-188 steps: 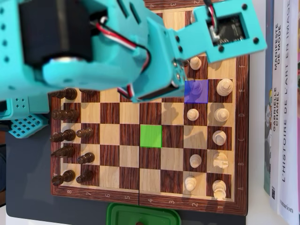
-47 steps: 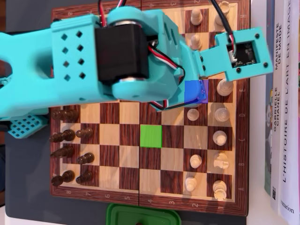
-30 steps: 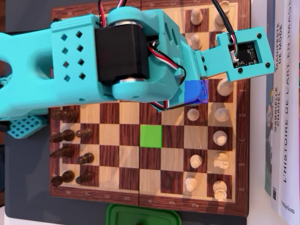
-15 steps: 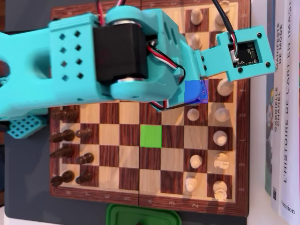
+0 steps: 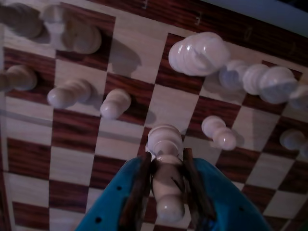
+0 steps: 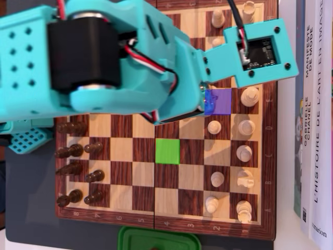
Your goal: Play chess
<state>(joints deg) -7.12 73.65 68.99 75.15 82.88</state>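
In the wrist view my blue gripper is shut on a white bishop, its brown pads against the bishop's body. The bishop's base points at the wooden chessboard; I cannot tell whether it touches. Other white pieces stand around it, such as a pawn and a large piece. In the overhead view the teal arm covers the board's upper part and hides the gripper. A purple-tinted square lies at the arm's tip and a green-tinted square near the board's middle.
In the overhead view white pieces fill the board's right columns and dark pieces the left. Books lie right of the board. A green container sits at the bottom edge.
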